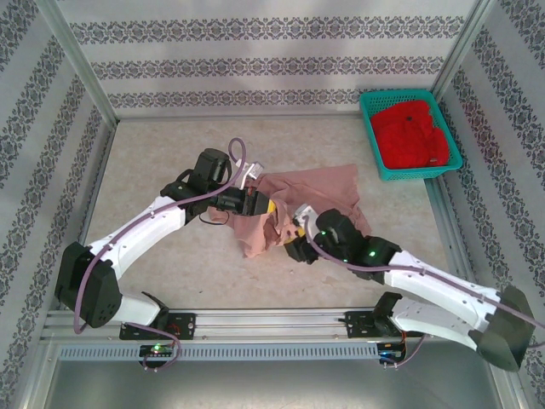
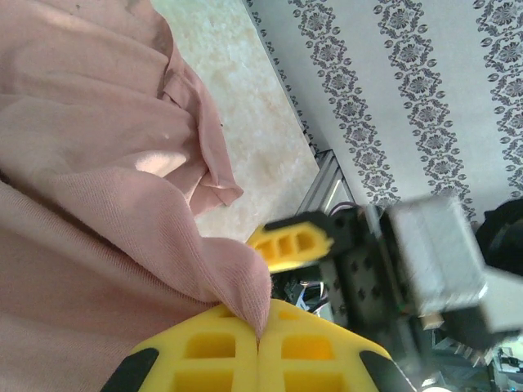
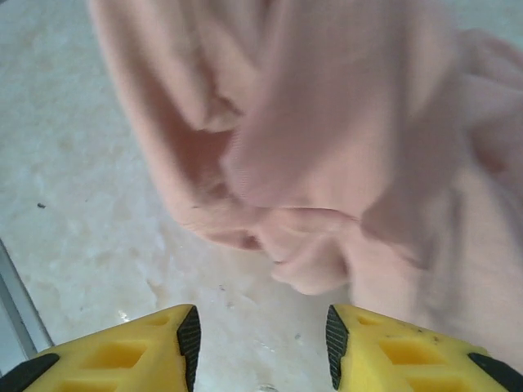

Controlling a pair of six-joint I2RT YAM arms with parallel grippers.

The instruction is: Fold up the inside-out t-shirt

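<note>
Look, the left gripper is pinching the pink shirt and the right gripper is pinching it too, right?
Not quite. The left gripper does pinch the shirt, but the right gripper is open and pinches nothing. The right wrist view shows bare table between its fingers, with the shirt lying just ahead of them.

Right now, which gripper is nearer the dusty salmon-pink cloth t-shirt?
Left. The left gripper is shut on a fold of the dusty salmon-pink cloth t-shirt, so it is touching it. The right gripper is open, with the cloth just ahead and none between its jaws.
</note>
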